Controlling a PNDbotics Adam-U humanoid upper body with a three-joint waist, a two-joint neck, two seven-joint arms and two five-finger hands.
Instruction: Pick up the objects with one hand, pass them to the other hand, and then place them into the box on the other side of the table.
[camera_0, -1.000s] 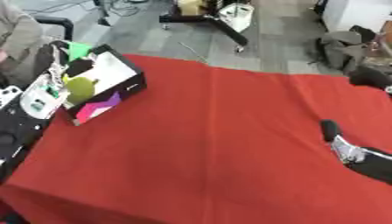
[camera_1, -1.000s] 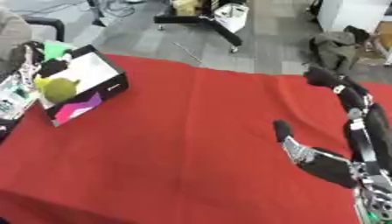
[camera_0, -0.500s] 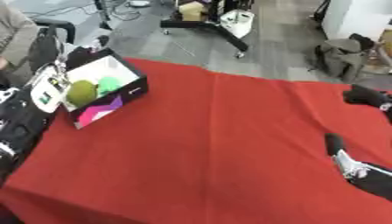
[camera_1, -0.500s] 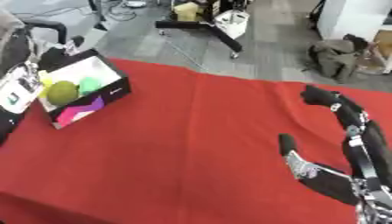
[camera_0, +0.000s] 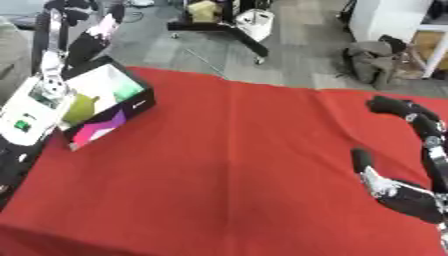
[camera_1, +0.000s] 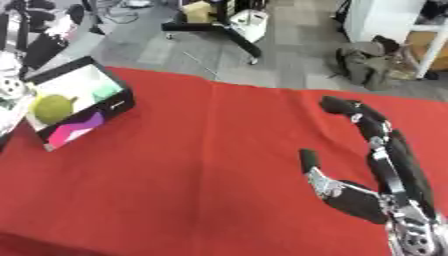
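A black box (camera_0: 131, 102) with a white inside and a pink patch on its side stands at the left edge of the red table (camera_0: 227, 165). In it lie a yellow-green round object (camera_1: 54, 106) and a pale green object (camera_0: 127, 91). My left hand (camera_0: 83, 35) is raised above and behind the box, fingers straight, holding nothing. My right hand (camera_1: 376, 195) is held open at the lower right, fingers up, thumb (camera_1: 309, 159) pointing toward the table's middle, with nothing in it.
My left forearm, white with a small green mark (camera_0: 31, 112), lies along the table's left edge next to the box. Beyond the table's far edge are a black wheeled stand (camera_0: 227, 30), a dark bag (camera_0: 376, 60) on the floor and a white cabinet (camera_0: 385, 15).
My left hand has let go of the pale green object, which now lies in the box, and has lifted up and back. The right hand has hardly moved; the camera has shifted.
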